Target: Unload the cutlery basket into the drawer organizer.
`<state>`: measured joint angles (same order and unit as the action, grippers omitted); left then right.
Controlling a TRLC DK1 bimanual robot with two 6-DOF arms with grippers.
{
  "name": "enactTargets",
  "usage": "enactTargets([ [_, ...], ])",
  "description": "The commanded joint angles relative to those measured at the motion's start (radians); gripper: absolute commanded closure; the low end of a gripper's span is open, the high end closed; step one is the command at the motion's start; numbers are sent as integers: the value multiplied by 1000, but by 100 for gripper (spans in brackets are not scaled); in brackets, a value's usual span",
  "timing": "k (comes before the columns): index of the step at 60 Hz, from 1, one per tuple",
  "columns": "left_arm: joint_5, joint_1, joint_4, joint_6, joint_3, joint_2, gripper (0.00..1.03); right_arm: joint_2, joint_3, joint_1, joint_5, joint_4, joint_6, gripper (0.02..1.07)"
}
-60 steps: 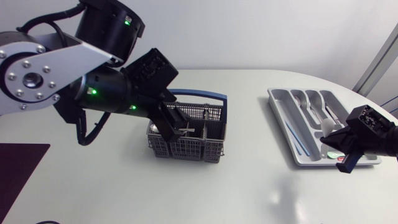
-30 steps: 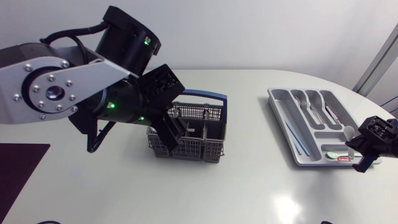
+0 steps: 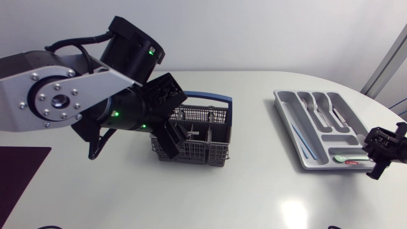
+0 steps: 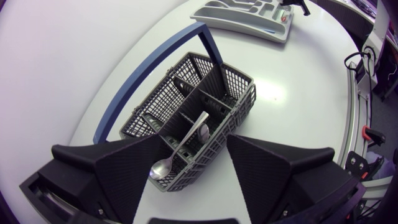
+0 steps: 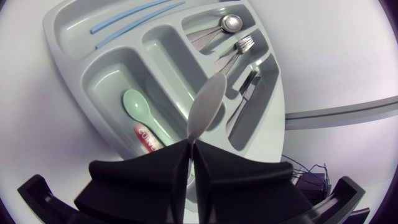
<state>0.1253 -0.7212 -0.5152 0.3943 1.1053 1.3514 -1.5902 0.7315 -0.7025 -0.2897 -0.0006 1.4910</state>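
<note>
cutlery left in the basket (image 3: 203, 151): one steel spoon (image 4: 180, 146), lying between the wide-open fingers of the left claw (image 4: 196, 146), which has eased in around it. the mint spoon (image 3: 345, 157) now rests in the organizer's (image 3: 286, 105) crosswise compartment. the right claw (image 5: 190, 146), pressed closed on a whitish-grey spoon, has backed off. one piece probably remains. white desk (image 3: 254, 191), dark mat (image 3: 19, 172) at its corner.

White table (image 3: 254, 191), rounded far edge; dark maroon patch (image 3: 19, 172) at near left; light glare (image 3: 289, 208) on surface.

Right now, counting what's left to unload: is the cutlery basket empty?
No, a metal spoon leans in one compartment of the cutlery basket.
</note>
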Motion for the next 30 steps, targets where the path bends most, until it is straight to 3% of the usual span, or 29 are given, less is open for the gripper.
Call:
enactTargets([
  [1,19,-1,0,18,-28,15,27,-19,-50,-6,12,14,66,84],
  [14,33,-11,4,20,-38,15,27,-16,-104,-15,21,19,117,72],
  [18,36,-15,11,20,-44,14,27,-4,-116,-23,20,19,123,65],
  [24,53,-23,26,20,-53,14,27,58,-112,-35,9,4,86,42],
  [30,96,-55,83,20,-85,15,28,124,-96,-37,-26,-68,32,35],
])
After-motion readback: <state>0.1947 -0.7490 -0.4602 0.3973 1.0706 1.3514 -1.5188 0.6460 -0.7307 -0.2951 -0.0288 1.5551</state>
